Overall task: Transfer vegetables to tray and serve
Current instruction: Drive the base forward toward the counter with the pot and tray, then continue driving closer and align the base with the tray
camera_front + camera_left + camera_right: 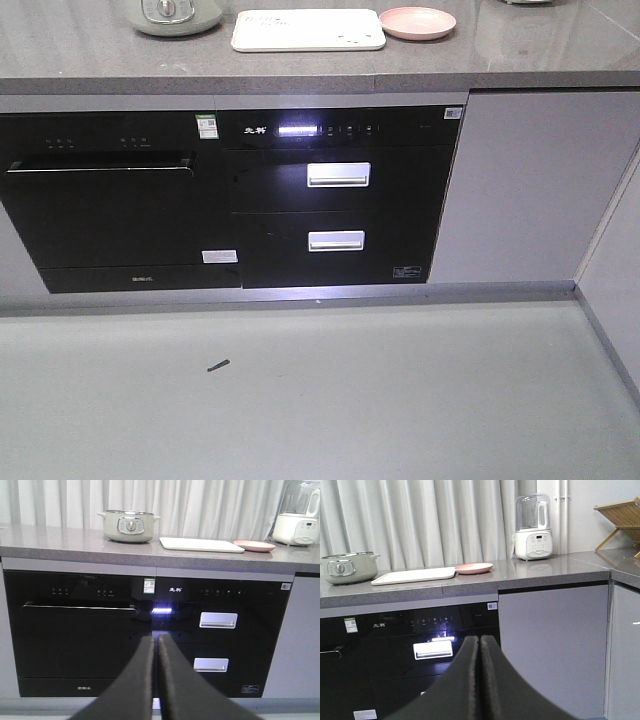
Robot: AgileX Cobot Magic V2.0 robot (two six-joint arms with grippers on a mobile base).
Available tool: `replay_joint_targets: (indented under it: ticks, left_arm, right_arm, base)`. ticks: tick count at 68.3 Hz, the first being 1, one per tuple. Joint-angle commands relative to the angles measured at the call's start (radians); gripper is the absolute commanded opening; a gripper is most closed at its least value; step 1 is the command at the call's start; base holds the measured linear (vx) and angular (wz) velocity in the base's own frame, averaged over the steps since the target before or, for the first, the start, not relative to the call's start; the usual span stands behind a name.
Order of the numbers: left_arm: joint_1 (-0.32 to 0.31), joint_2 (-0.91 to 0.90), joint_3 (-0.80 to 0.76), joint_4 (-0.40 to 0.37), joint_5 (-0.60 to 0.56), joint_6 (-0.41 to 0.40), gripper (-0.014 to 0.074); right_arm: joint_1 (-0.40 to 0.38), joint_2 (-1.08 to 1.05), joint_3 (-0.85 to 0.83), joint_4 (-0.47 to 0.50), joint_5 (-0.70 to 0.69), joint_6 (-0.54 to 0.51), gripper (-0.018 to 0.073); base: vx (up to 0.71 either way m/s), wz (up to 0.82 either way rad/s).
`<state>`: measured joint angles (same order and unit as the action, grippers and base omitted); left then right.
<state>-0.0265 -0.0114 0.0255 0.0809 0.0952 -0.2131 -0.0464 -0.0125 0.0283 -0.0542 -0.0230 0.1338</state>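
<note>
On the grey stone counter (pixel 90 55), the leftmost item is a pale green electric pot (pixel 129 526) with a front dial and a steel rim. Just to its right lies the tray (pixel 308 30): a cream rectangle with rounded corners and a low raised rim, lying flat with its long side parallel to the counter edge. Its surface carries faint grey printing near the left end and the right corner, too small to read. A round pink plate (pixel 417 22) sits just beside the right end of the tray. Further right stands a white blender (pixel 533 527) with a clear jug, and a bamboo rack (pixel 620 517) occupies the far corner. Below the counter, a black appliance (pixel 100 200) with a long bar handle is on the left. A black drawer unit (pixel 338 200) with a lit display and two silver handles adjoins it. The left gripper (pixel 156 639) and the right gripper (pixel 480 639) are both low in front of the appliances, well apart from the tray, each clenched with its black fingers pressed together on nothing.
</note>
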Motion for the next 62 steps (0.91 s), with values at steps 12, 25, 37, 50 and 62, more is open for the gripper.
replay_joint_targets:
  ticks: [12, 25, 37, 50, 62]
  left_arm:
    - [0.000, -0.014, 0.025, 0.000, -0.078, -0.010, -0.0006]
    - [0.000, -0.014, 0.025, 0.000, -0.078, -0.010, -0.0006]
    - [0.000, -0.014, 0.025, 0.000, -0.078, -0.010, -0.0006]
    - [0.000, -0.014, 0.025, 0.000, -0.078, -0.010, -0.0006]
    - [0.000, -0.014, 0.025, 0.000, -0.078, -0.010, -0.0006]
  right_arm:
    - [-0.003, -0.005, 0.015, -0.009, -0.074, 0.001, -0.0003]
    - [-0.003, -0.005, 0.015, -0.009, -0.074, 0.001, -0.0003]
    - [-0.003, -0.005, 0.015, -0.009, -0.074, 0.001, -0.0003]
    - [-0.003, -0.005, 0.015, -0.009, -0.074, 0.001, -0.0003]
    - [-0.003, -0.005, 0.015, -0.009, -0.074, 0.001, -0.0003]
  base:
    - [0.11, -0.04]
    - [0.10, -0.04]
    - [0.09, -0.03]
    - [0.08, -0.02]
    - [0.08, -0.01]
